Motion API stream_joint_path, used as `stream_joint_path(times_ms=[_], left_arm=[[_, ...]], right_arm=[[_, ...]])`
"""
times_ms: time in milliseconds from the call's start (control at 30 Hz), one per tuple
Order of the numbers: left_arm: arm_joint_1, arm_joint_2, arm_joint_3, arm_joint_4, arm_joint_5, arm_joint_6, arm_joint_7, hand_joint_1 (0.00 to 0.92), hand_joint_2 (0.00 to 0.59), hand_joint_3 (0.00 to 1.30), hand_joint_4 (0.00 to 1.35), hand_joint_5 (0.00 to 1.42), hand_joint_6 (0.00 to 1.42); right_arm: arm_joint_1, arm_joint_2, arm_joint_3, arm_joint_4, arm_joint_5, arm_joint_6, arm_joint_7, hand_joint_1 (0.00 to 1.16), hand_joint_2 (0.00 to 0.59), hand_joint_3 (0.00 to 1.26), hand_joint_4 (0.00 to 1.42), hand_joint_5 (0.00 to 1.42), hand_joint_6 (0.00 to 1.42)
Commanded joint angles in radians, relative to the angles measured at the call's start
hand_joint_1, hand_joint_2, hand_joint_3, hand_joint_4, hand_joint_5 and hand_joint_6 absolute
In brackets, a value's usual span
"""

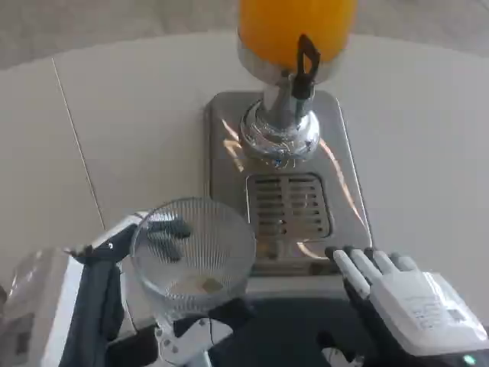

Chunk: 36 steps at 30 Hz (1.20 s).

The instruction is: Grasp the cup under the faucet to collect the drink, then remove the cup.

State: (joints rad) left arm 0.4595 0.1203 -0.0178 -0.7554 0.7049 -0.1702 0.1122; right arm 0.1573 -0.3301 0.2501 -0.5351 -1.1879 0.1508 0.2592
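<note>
The ribbed glass cup [192,252] is gripped by the left hand [145,306], near-left of the drip grille [289,205]. The right hand [397,302] hovers flat, fingers extended, holding nothing.

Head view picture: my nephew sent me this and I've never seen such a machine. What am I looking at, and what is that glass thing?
This is taken from a camera on a humanoid robot's head or chest, looking down at a white table. The robot's own arms come in from the bottom edge. Its left hand holds a clear ribbed cup, with dark fingers visible through the glass. The cup looks nearly empty. Its right hand holds nothing, fingers stretched out at the front edge of the metal base. That base belongs to a drink dispenser: an orange juice tank on top, a black faucet lever, and a slotted drip grate below. The cup sits left of the grate, not under the faucet.
</note>
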Motion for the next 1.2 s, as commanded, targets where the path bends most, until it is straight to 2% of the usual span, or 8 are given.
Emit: stream_joint_path(times_ms=[33,533,800,1200], left_arm=[[0.003,-0.009,-0.006,0.004,-0.018,-0.023,0.010,0.458,0.110,0.99,1.18,1.42,1.42],[-0.004,-0.019,-0.040,0.028,0.004,-0.018,0.015,0.459,0.111,0.99,1.18,1.42,1.42],[-0.035,-0.039,-0.055,0.054,0.021,-0.001,0.016,0.459,0.111,0.99,1.18,1.42,1.42],[-0.205,-0.105,-0.147,0.184,0.112,0.072,0.030,0.459,0.112,0.99,1.18,1.42,1.42]], right_arm=[[-0.006,-0.007,-0.007,-0.010,0.006,-0.010,0.019,0.33,0.478,0.00,0.00,0.00,0.00],[-0.012,-0.001,-0.026,-0.017,0.015,-0.005,0.040,0.33,0.478,0.00,0.00,0.00,0.00],[-0.024,-0.001,-0.031,-0.017,0.029,-0.002,0.051,0.33,0.478,0.00,0.00,0.00,0.00],[-0.049,0.010,-0.044,-0.034,0.063,0.006,0.084,0.33,0.478,0.00,0.00,0.00,0.00]])
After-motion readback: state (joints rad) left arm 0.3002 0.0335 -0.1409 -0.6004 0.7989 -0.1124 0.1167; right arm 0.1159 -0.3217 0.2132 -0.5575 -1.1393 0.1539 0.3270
